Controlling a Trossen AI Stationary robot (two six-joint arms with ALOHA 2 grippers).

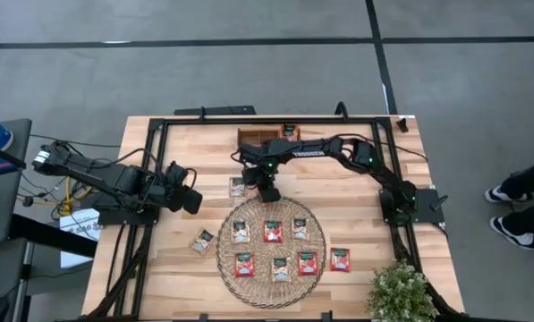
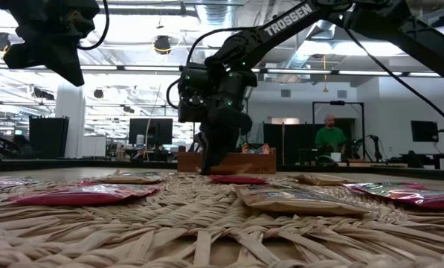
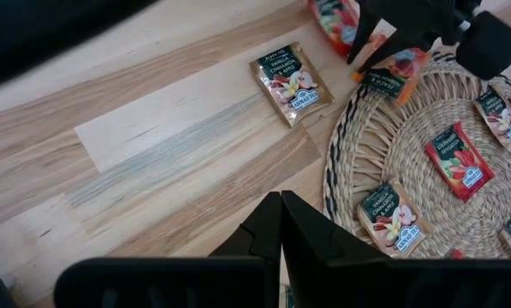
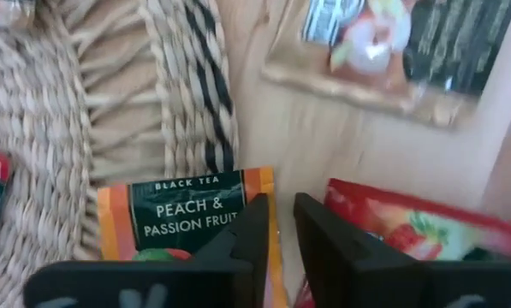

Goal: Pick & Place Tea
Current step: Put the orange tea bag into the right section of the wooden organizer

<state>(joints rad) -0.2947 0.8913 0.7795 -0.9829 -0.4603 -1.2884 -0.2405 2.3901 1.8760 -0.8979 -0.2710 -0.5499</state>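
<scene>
The tea shows as small square sachets. Several lie flat on the round woven mat (image 1: 224, 255), among them a red one (image 1: 273, 231). An orange sachet (image 4: 187, 218) lies at the mat's far rim, next to a red one (image 4: 409, 231) and a cream one (image 1: 238, 186) on the wood. My right gripper (image 4: 281, 227) points down over the orange sachet's edge, its fingers a narrow gap apart. It also shows in the high view (image 1: 267, 190). My left gripper (image 1: 193, 199) hangs shut above the table left of the mat, with nothing between its fingers (image 3: 281, 210). My right gripper comes from above, pointing down, with its fingertips at the orange sachet's side edge (image 4: 257, 184), near the green-banded end. The sachet lies flat on the mat's rim and the wood. I cannot tell whether the fingertips touch it.
A cream sachet (image 1: 202, 240) lies on the wood left of the mat and a red one (image 1: 340, 259) right of it. A brown wooden tray (image 1: 267, 134) stands at the far edge. A potted plant (image 1: 399, 291) stands at the near right corner. A black frame (image 1: 150, 179) borders the table.
</scene>
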